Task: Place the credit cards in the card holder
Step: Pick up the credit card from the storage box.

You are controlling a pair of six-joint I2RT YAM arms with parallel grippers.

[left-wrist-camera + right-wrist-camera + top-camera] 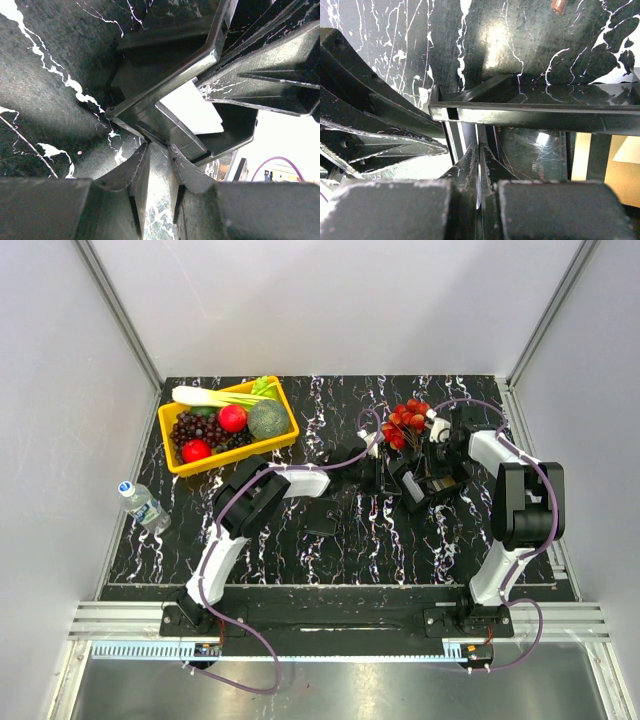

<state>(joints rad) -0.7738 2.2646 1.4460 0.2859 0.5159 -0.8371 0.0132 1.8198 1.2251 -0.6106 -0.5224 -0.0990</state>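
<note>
Tray [165, 82] edge pinched, right end effector [479, 147] closed

I see the black card holder [322, 517] lying flat near the middle of the table [400, 562]. Tan cards [622, 182] sit in the tray [535, 112].

On the top camera I get bright, even overhead light, soft short shadows on the dark table [340, 565] and a sheen on the metal sheet [380, 690] at 6 o'clock. My left wrist view is dim, with glare along the rim of the black tray [170, 82], blown-out white at 4 o'clock and blur at 6. The right wrist view shows a hot reflection at 12 o'clock and soft focus at 6.
</note>
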